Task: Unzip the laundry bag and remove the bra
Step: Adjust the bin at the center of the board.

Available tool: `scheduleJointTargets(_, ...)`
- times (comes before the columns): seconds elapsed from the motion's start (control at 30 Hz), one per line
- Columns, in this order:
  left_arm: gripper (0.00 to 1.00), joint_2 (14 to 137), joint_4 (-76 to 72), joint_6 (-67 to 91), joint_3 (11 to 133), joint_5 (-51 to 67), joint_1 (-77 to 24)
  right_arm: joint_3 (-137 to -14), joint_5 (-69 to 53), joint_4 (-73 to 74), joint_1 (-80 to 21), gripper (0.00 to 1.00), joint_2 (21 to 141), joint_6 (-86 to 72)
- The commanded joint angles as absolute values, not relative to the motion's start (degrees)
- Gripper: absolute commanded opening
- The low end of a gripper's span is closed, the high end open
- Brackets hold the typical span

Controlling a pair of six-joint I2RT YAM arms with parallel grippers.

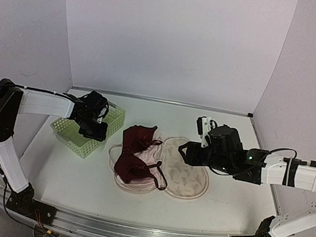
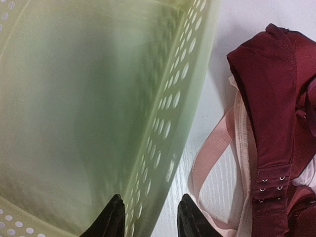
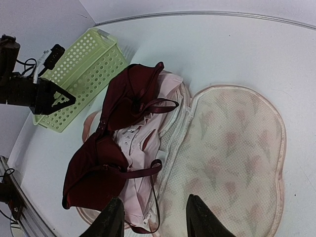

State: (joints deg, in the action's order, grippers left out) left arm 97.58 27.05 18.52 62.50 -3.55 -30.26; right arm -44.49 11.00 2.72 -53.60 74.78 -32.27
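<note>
The laundry bag lies opened flat on the table, its cream lobe with reddish leaf sprigs to the right. A dark red bra lies on the bag's left half, with a pale pink bra under it. The dark red bra also shows in the left wrist view. My right gripper is open and empty, hovering above the bag's cream lobe. My left gripper is open and empty over the near right wall of the green basket.
A light-green perforated plastic basket stands at the left, empty inside. A pink strap loop lies on the table between basket and bra. White walls enclose the table on three sides.
</note>
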Motion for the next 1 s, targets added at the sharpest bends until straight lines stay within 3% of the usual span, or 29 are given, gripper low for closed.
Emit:
scheduleJointTargets(0.0,0.35,95.05,26.81,21.44,62.33,-1.78,-30.88,-46.41,10.52,0.64,-53.57,0.44,74.70,-31.69)
scheduleJointTargets(0.13,0.29,94.83,26.81,23.82,62.81,-0.33,-32.25,-46.88,9.78,0.59,-53.53,0.44,75.28,-31.29)
scheduleJointTargets(0.5,0.00,95.97,26.97,32.62,61.73,-4.00,-35.11,-47.07,8.55,-1.23,-53.59,0.44,76.20,-30.89)
scheduleJointTargets(0.97,0.04,93.98,27.11,38.39,61.85,-5.17,-36.92,-50.89,1.15,-2.89,-53.73,0.44,80.97,-30.54)
